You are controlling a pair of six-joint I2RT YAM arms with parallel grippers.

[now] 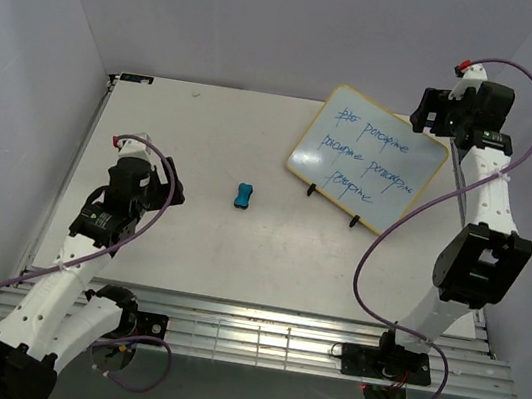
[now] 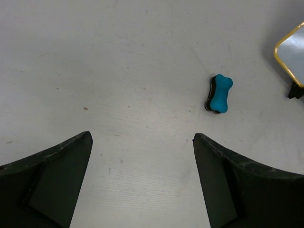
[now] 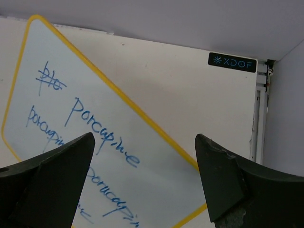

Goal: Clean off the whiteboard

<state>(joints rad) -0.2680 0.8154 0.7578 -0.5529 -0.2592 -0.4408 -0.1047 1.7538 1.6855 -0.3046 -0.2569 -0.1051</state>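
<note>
The whiteboard stands tilted on small black wire feet at the back right of the table, yellow-framed, with blue handwritten lines on its face; it also fills the right wrist view, and its corner shows in the left wrist view. The small blue eraser lies on the table mid-left of the board and also shows in the left wrist view. My left gripper is open and empty, short of the eraser. My right gripper is open and empty, above the board's upper right corner.
The white table is walled in by white panels at the back and sides. A metal rail runs along the near edge by the arm bases. A black XDOF label sits at the table's far edge.
</note>
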